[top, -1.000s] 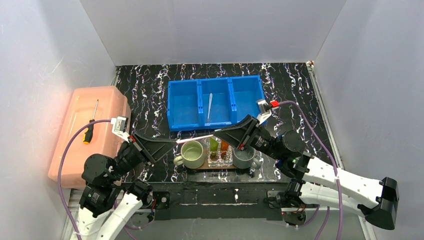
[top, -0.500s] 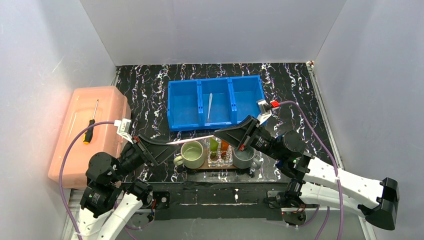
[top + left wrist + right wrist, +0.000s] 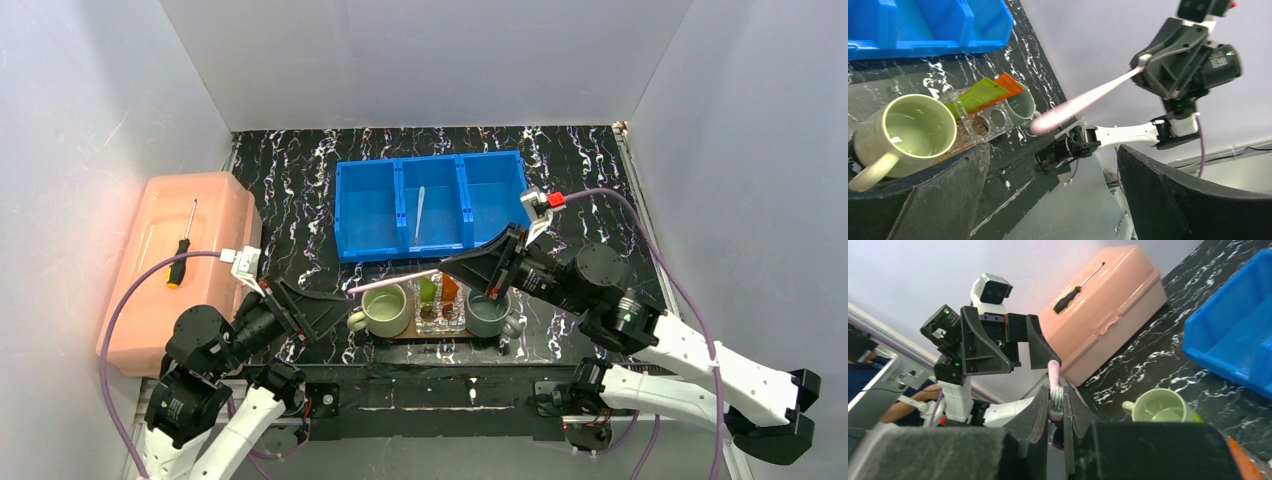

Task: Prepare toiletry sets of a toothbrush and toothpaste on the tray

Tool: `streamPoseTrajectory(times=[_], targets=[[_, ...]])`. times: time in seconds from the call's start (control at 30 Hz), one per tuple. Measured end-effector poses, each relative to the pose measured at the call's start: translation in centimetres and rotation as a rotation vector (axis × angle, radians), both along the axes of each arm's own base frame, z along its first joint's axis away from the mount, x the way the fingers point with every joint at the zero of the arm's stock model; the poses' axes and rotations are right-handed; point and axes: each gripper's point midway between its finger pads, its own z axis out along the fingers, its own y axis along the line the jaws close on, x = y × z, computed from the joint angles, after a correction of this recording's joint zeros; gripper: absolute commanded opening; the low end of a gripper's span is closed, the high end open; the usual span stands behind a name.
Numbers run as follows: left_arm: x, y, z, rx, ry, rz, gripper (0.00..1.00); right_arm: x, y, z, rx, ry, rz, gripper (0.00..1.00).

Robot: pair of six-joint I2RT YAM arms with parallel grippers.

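The right arm reaches in low from the near right edge of the bench (image 3: 590,190), its forearm angled up and leftward, so the right gripper (image 3: 447,268) hangs above the mugs. Its jaws are clamped on the bristle end of a pale pink toothbrush (image 3: 395,281), which juts out nearly level to the left over the green mug (image 3: 386,309). The left arm is folded close to its base with its wrist pointing right. The left gripper (image 3: 335,312) has its jaws spread wide on either side of the toothbrush's free end, not touching it. On the tray (image 3: 440,336), a clear holder (image 3: 440,316) between the green mug and the grey mug (image 3: 488,315) carries the lime-green tube (image 3: 975,95) and the orange tube (image 3: 1009,84). A second toothbrush (image 3: 420,214) lies in the middle compartment of the blue bin (image 3: 365,215).
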Motion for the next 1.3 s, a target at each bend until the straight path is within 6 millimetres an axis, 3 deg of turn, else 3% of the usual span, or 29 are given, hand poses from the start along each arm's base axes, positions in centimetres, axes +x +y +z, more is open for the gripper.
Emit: streamPoseTrajectory(times=[0.13, 0.3, 0.83, 1.03, 1.3], targets=[[-0.1, 0.7, -0.6, 0.056, -0.004, 0.027, 0.98, 0.3, -0.9, 1.1, -0.094, -0.051, -0.034, 0.01], [0.0, 1.5, -2.1, 0.128, 0.012, 0.056, 0.98, 0.8, -1.1, 1.2, -0.255, -0.093, -0.045, 0.01], [0.9, 2.8, -4.4, 0.260, 0.018, 0.109, 0.98, 0.5, -4.7, -5.5, -0.807, -0.068, 0.023, 0.01], [1.3, 2.8, -5.1, 0.293, 0.019, 0.110, 0.98, 0.7, -6.0, -7.1, -0.902, -0.057, 0.007, 0.01], [1.9, 2.9, -7.0, 0.355, 0.040, 0.109, 0.98, 1.9, -6.5, -7.7, -0.943, -0.068, -0.058, 0.01]])
